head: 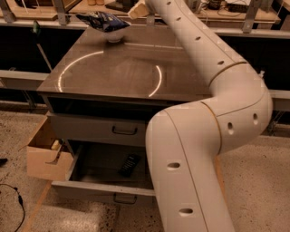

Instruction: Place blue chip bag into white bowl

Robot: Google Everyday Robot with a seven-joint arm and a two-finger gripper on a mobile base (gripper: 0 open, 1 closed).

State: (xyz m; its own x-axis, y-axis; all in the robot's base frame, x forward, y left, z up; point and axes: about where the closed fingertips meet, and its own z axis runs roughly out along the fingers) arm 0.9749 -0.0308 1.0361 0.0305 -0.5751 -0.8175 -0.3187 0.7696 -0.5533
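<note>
Camera view: blue chip bag [102, 20] atop white bowl [116, 36], near gripper [137, 10], state unclear.

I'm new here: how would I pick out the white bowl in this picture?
Find the big grey table with a ring of light on top and look to its far edge. The white bowl stands there, left of the gripper at the arm's end. It is small, round and pale, with the blue chip bag lying across its top.
</note>
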